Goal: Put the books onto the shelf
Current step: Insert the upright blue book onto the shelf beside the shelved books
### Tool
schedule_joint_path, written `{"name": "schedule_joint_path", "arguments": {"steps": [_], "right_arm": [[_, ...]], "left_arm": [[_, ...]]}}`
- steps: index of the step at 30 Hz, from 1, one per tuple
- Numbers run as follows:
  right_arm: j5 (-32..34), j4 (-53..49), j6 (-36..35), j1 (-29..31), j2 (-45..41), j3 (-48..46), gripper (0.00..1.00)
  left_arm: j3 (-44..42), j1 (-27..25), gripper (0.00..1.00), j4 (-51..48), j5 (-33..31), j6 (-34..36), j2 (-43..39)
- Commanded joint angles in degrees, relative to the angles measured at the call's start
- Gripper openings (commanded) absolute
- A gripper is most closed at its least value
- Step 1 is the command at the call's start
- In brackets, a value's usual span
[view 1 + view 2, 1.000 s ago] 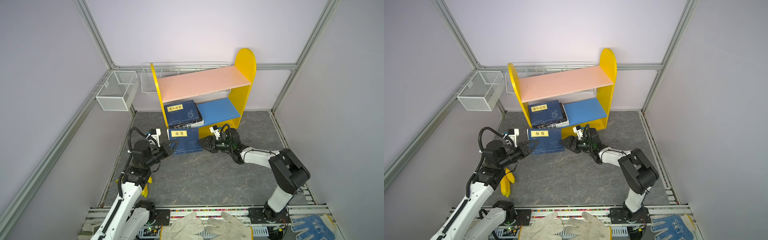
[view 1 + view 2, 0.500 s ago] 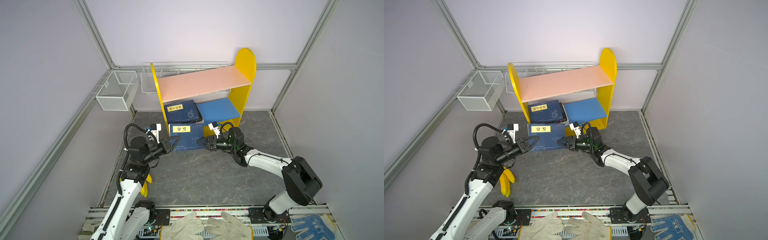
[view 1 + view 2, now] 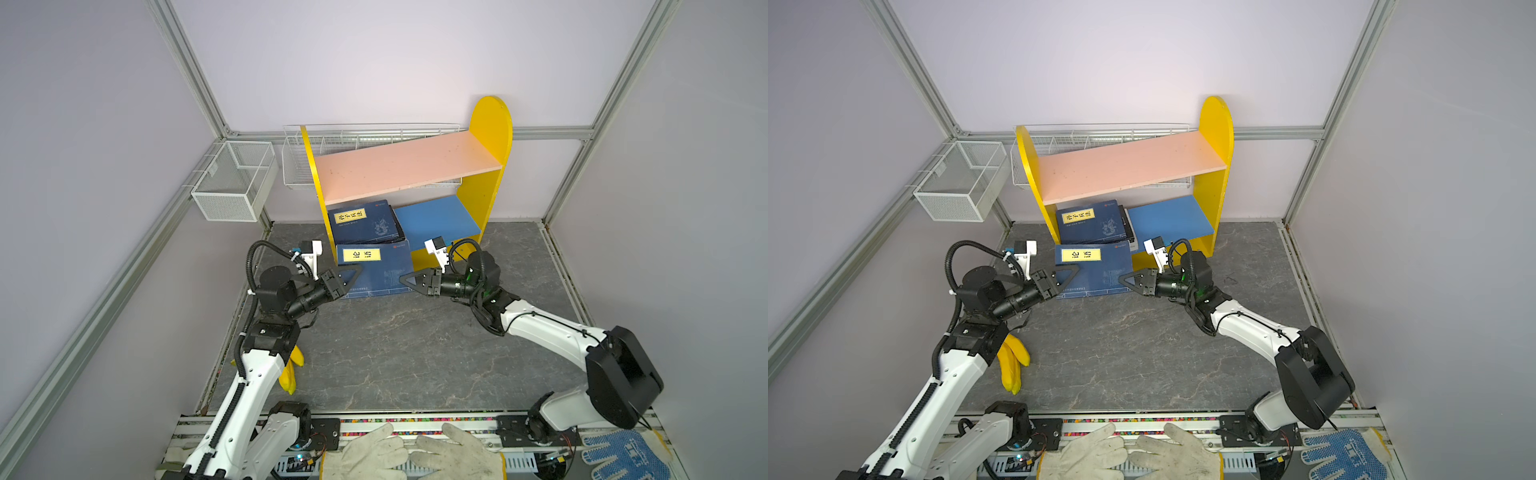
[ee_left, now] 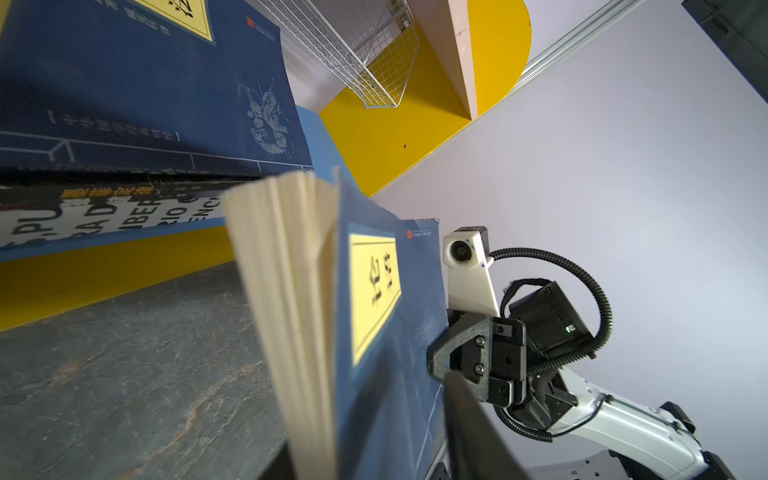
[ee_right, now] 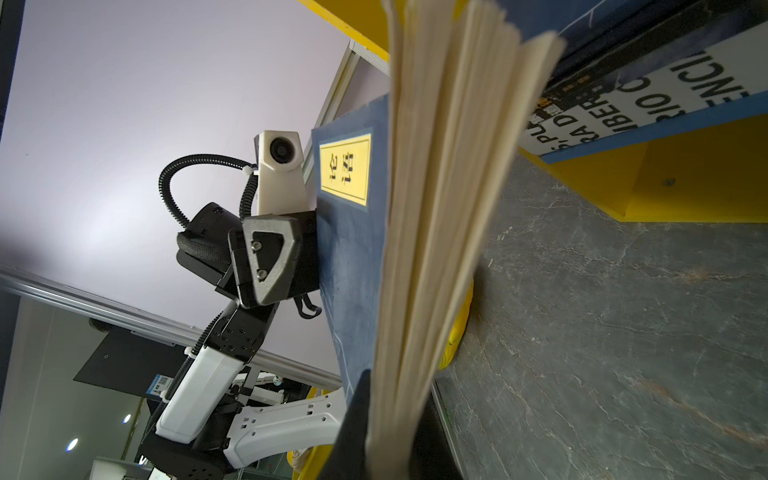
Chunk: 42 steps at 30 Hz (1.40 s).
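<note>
A navy book (image 3: 374, 270) (image 3: 1096, 270) with a yellow title label hangs level above the floor in front of the shelf (image 3: 486, 166) (image 3: 1214, 158). My right gripper (image 3: 405, 279) (image 5: 390, 415) is shut on its right edge. My left gripper (image 3: 351, 276) (image 4: 374, 436) stands open around its left edge, with its upper finger (image 4: 469, 415) just off the cover. Other books (image 3: 361, 222) (image 3: 1088, 222) lie stacked on the left half of the blue lower board (image 3: 436, 218), among them a white one with black lettering (image 4: 104, 216). The pink upper board (image 3: 407, 166) is bare.
Yellow bananas (image 3: 291, 374) (image 3: 1011, 365) lie on the floor by the left arm. White wire baskets (image 3: 232, 183) (image 3: 365, 141) hang on the back and left walls. White gloves (image 3: 415, 453) and a blue glove (image 3: 623, 457) lie on the front rail.
The book rose a little off the floor. My right gripper moved in and shut on its right edge. My left gripper, shut on the left edge before, has opened.
</note>
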Motion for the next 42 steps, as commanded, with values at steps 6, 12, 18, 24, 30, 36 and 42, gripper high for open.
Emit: {"name": "schedule_joint_path", "arguments": {"steps": [6,12,18,24,30,36,42], "right_arm": [[-2.8,-4.1,-2.0,-2.3,0.2,6.2,0.08],[-3.7,-3.8,-2.0,-2.6,2.0,8.1,0.08],[-4.3,-4.2,-2.5,-2.6,3.8,9.5,0.08],[-4.5,-3.9,-1.9,-2.6,5.8,11.0,0.17],[-2.6,-1.9,0.5,-3.7,5.4,9.0,0.48],[-1.6,-3.3,-0.3,-3.7,3.8,8.4,0.39],[0.3,-5.6,-1.6,-3.9,2.9,8.1,0.31]], "left_arm": [[-5.8,-0.1,0.82,11.3,1.5,-6.2,-1.6],[-9.3,-0.1,0.67,14.9,1.7,-9.7,-3.7],[-9.1,-0.1,0.33,14.8,0.4,-10.6,-3.7],[-9.2,-0.1,0.02,21.7,-0.2,-13.8,-0.8],[-6.3,-0.1,0.00,22.6,-1.2,-12.7,0.9],[-3.5,-0.1,0.00,23.4,-1.1,-12.6,3.4],[-2.7,-0.1,0.00,24.2,-1.5,-12.8,4.4]]}}
